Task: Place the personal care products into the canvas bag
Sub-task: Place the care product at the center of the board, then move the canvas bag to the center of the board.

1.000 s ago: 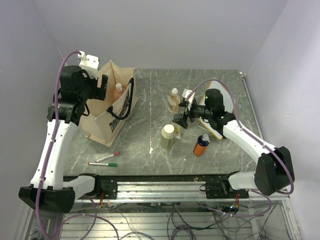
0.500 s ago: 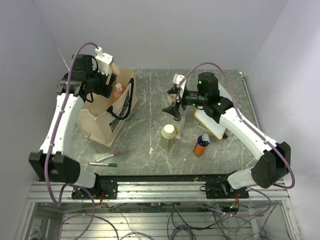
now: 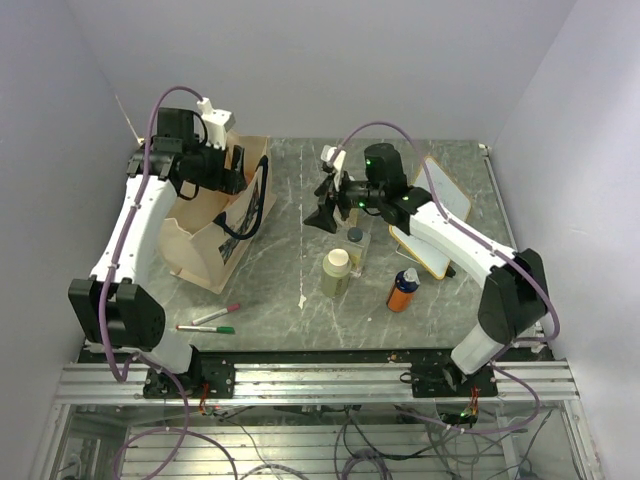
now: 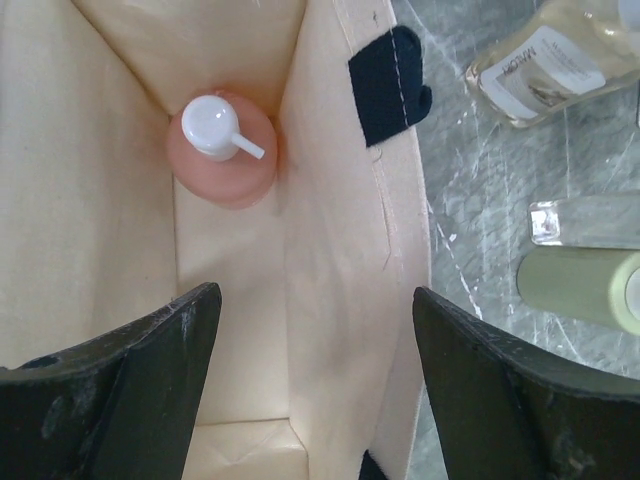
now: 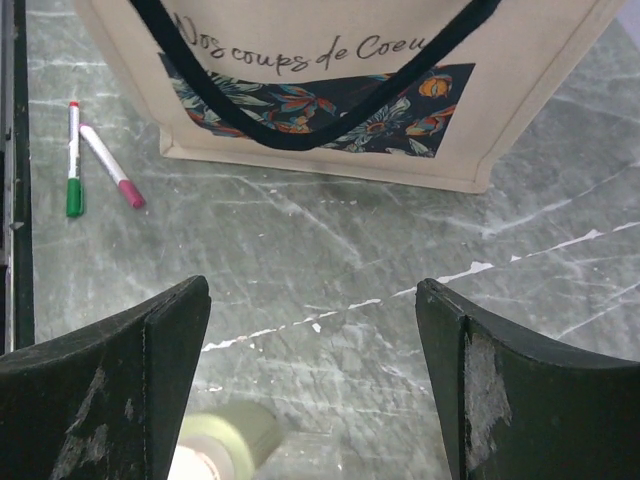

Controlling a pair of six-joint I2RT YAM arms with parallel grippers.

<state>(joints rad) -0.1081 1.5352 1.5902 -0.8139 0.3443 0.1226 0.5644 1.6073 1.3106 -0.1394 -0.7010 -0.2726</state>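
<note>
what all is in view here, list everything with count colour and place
canvas bag: one, beige with navy handles, left side of table
pump bottle: one, salmon-pink with white cap, inside the bag
amber bottle: one, white label, on the table outside the bag
clear bottle: one, black cap, mid-table
pale green bottle: one, cream cap, beside the clear bottle
orange bottle: one, blue-white top, right of centre
red marker pen: one, near left
green marker pen: one, beside the red one
whiteboard: one, wood-framed, right side
table: one, grey marbled
left gripper: black, open, over the bag's mouth
right gripper: black, open, empty, over mid-table
</note>
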